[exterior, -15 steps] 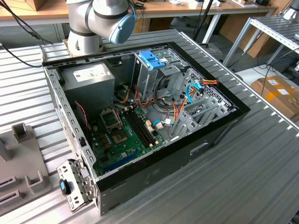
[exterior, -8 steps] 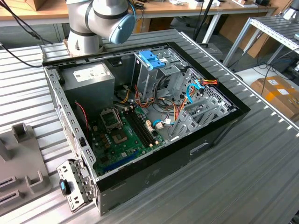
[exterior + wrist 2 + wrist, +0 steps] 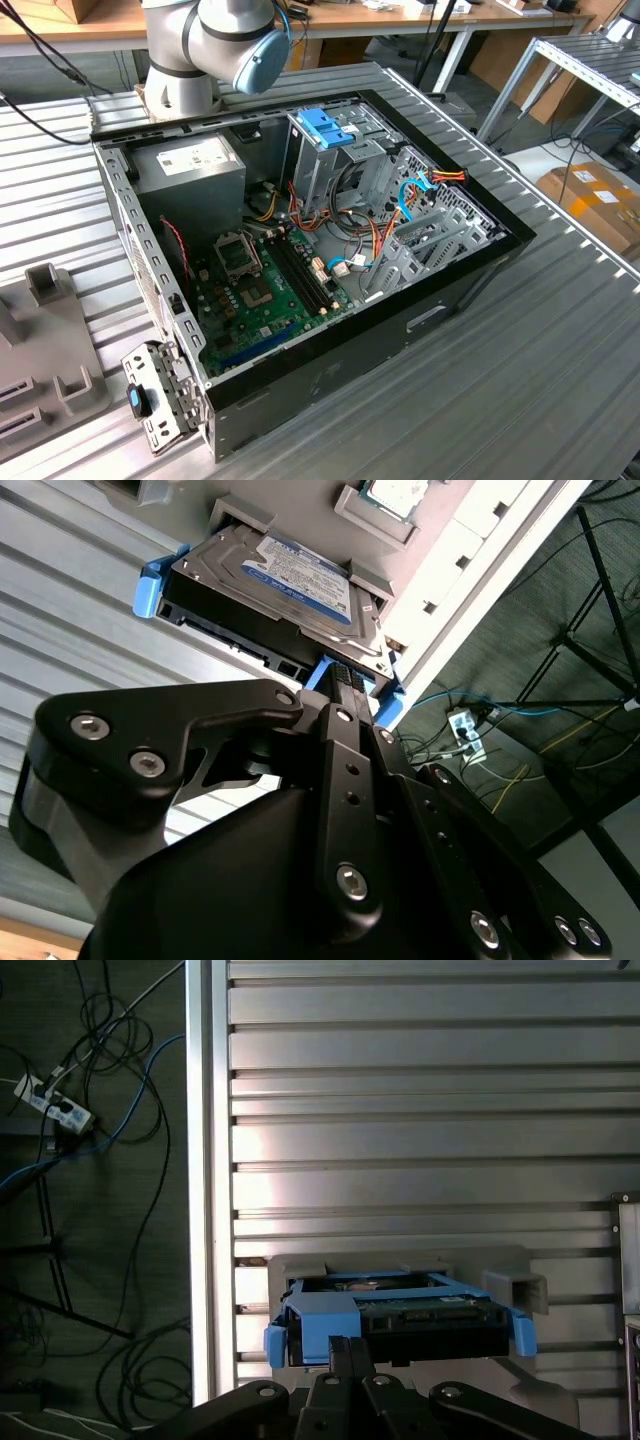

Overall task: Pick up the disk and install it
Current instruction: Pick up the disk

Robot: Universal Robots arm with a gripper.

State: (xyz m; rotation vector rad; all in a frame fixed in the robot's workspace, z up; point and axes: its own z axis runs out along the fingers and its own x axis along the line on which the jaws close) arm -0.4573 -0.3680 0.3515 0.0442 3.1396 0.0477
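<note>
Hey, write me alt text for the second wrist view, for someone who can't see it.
The black gripper sits at the near end of the disk, a grey hard drive in a light-blue carrier resting in a grey holder on a ribbed metal table. Past the table's edge, loose cables lie on a dark floor.

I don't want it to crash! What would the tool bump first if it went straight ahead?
Probably the blue end tab of the disk, which sits right ahead of the tool in both wrist views. How close it is stays unclear.
</note>
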